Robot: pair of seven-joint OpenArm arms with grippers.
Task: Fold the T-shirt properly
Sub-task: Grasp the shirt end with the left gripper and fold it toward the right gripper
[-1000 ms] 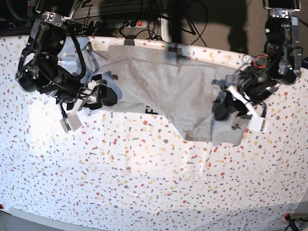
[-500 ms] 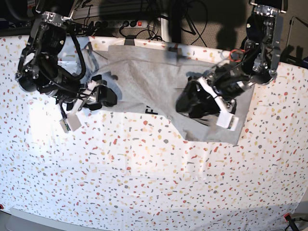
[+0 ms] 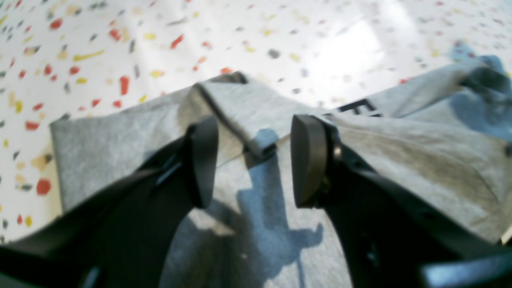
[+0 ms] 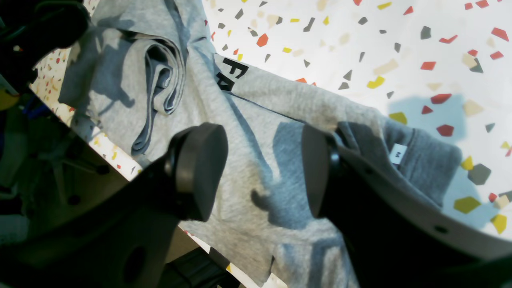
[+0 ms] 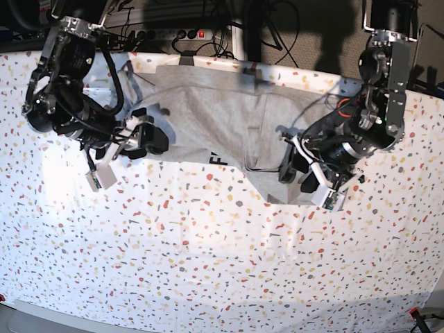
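Base view: the T-shirt [image 5: 229, 125] lies flat against the far edge of the table [image 5: 208, 263], roughly midway between its far corners, light heather-grey, folded in on itself so the outline narrows toward a point at its near side. A lengthwise ridge of doubled cloth runs down its middle, and a scrap of black lettering peeks out at the near fold. The left hand [image 5: 305, 172] sits over the shirt's near corner on the right side of this view; the right hand [image 5: 142, 139] is at the shirt's edge on the opposite side.

Left wrist view: the left hand [image 3: 252, 160] is released, its two dark pads apart with nothing between them, hovering above a folded-back hem of the T-shirt [image 3: 260, 216]. The cloth is soft grey marl, with a stitched edge; black block letters show at a fold beyond the pad.

Right wrist view: the right hand [image 4: 264, 172] is likewise released, jaws spread over the T-shirt [image 4: 256, 132]. Black letters "FA" sit at a fold line, a bunched roll of layers lies farther along, and a small white label shows inside the darker grey collar.
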